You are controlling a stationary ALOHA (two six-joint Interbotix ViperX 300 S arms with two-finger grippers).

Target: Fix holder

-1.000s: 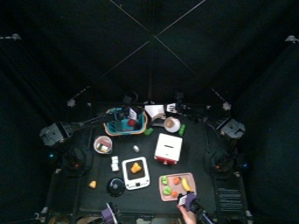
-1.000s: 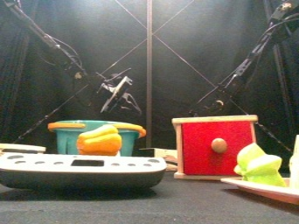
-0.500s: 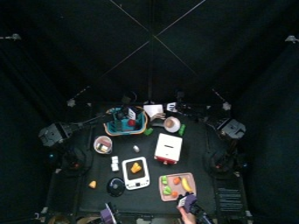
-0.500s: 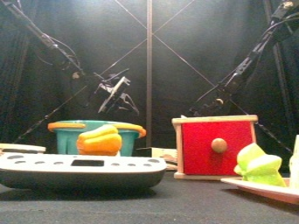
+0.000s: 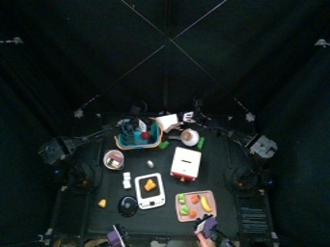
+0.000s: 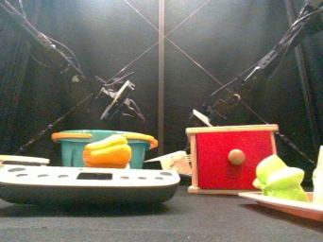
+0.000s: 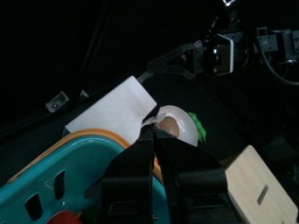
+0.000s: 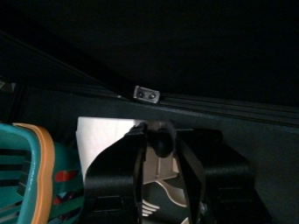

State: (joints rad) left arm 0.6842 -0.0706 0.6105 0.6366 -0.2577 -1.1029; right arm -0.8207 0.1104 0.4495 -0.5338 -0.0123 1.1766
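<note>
**Left arm poised over the holder's back edge, right at the white card beside it**

Holder at the back of the bench, left of centre, open top up, orange rim level in the front view. Nothing visibly tipped, so probably a matter of squaring or reseating it rather than righting it.

Left end effector low over the holder's rim, close enough to take the rim in a short drop. Open or closed: cannot tell from the dark fingers in the wrist view.

Right end effector just right of the middle, at a white card tilted up just beside the holder. Jaws part-way apart, with the card between them. Likely placed so as to grip the card rather than the rim.

Cup just beyond the card and red box to the right. Both near enough to be knocked by a careless sideways shove of the holder.
</note>
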